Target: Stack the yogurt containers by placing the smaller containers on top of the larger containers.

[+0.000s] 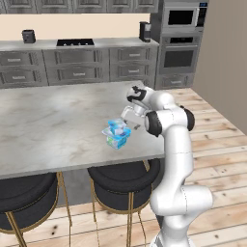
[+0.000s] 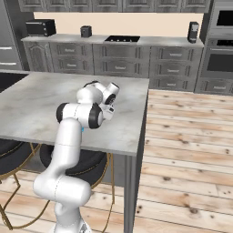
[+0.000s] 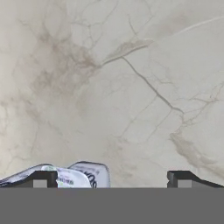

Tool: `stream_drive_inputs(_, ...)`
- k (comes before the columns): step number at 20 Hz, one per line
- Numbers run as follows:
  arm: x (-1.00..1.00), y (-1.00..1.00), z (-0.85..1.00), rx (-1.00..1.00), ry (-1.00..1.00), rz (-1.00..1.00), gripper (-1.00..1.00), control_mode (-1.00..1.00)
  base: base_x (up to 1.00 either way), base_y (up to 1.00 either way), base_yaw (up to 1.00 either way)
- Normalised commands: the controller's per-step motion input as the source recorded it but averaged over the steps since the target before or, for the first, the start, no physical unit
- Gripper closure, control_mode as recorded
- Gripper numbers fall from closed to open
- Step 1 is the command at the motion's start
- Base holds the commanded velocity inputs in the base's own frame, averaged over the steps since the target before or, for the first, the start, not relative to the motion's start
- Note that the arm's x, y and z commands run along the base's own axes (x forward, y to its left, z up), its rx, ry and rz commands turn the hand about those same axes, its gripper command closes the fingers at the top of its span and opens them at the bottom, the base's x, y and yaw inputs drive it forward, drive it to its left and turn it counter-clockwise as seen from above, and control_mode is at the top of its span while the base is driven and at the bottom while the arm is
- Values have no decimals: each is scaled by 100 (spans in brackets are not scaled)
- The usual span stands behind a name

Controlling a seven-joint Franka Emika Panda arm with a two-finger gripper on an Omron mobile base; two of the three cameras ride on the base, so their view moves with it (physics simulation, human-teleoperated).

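Hand view puts my 2 dark fingertips (image 3: pixel 43 178) at the bottom edge, spread wide with nothing held between them, so my gripper (image 3: pixel 113 179) is released and empty above the marble counter (image 3: pixel 131 87). At about 7 o'clock in that view, right against my near fingertip, I see the white printed lid of the larger container (image 3: pixel 72 177), only partly in frame. From the left base view, my gripper (image 1: pixel 134 117) hovers just beside the stack, at roughly 2 o'clock from it: the smaller container (image 1: pixel 116 126) appears to sit on top of the larger container (image 1: pixel 116 140), both close to the counter's near edge. I judge the stacking is done or nearly done, so the danger now is my own hand. 1 spread finger is so near the pack that a sideways or downward move could clip it, tip the little cup off, or push both toward the counter edge, above the black stools (image 1: pixel 123 181). I cannot tell how squarely the cup is seated; if off-centre, a light nudge would topple it. Lifting straight up first looks safest.
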Motion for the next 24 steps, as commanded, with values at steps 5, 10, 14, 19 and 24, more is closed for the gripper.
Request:
stream_drive_inputs(5, 2, 3, -11, 1, 0, 0, -100, -100, 0, 0, 0)
stream_drive_inputs(10, 8, 3, -14, 1, 0, 0, -100, -100, 0, 0, 0)
stream_drive_inputs(14, 6, 1, -11, 1, 0, 0, -100, -100, 0, 0, 0)
stream_drive_inputs(19, 7, 3, -8, 1, 0, 0, -100, -100, 0, 0, 0)
stream_drive_inputs(24, 1, 6, -8, 2, 0, 0, -100, -100, 0, 0, 0)
